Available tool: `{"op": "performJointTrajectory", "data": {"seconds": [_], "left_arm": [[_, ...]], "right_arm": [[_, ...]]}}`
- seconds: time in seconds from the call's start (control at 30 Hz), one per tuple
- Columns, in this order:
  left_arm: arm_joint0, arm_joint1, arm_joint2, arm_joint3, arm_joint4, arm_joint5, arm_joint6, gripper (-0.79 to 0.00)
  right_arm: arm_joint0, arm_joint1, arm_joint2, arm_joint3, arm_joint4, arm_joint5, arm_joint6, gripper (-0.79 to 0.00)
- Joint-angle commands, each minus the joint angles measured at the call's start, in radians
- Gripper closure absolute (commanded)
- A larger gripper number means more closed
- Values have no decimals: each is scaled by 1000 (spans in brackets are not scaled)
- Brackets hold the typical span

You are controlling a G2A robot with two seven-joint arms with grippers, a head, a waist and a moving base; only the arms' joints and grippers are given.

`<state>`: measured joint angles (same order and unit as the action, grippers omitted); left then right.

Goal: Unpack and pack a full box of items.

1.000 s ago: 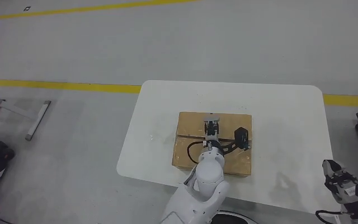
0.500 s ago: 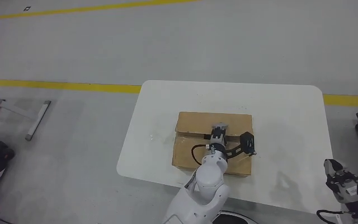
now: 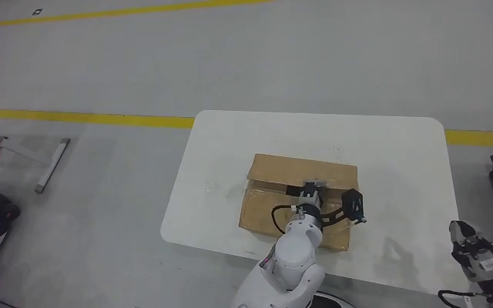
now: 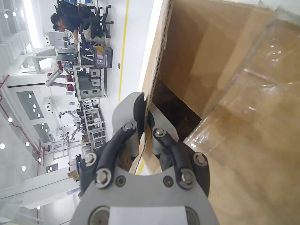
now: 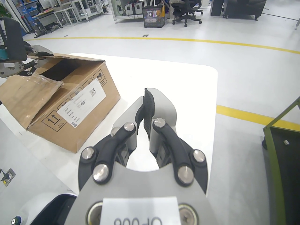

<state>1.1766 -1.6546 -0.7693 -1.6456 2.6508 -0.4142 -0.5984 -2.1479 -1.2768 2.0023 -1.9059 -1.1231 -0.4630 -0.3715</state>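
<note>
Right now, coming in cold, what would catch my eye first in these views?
The brown cardboard box stands in the middle of the white table, its top partly open. The left gripper is clamped on the edge of one raised flap, over the box's dark opening. The right gripper sits shut and empty, apart from the box.

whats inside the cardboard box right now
Under the flap pinched by the left claw, a dark gap leads into the cardboard box. Any contents are hidden by shadow and the other flap.
</note>
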Motion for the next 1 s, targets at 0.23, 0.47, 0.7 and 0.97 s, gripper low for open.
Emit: {"op": "performJointTrajectory", "data": {"seconds": [0.23,0.47,0.7,0.97], "left_arm": [[50,-20,83,-77,-27,-20,-63,0],[-51,-43,106,16,5,19,-15,-785],[-239,-93,109,189,-17,127,29,-785],[-418,-161,114,467,-91,241,38,-785]], "right_arm": [[-9,-4,14,14,15,-6,-18,0],[-9,-5,27,28,16,-21,-25,0],[-3,-6,40,32,20,-31,-21,0],[3,-7,51,36,24,-32,-7,0]]}}
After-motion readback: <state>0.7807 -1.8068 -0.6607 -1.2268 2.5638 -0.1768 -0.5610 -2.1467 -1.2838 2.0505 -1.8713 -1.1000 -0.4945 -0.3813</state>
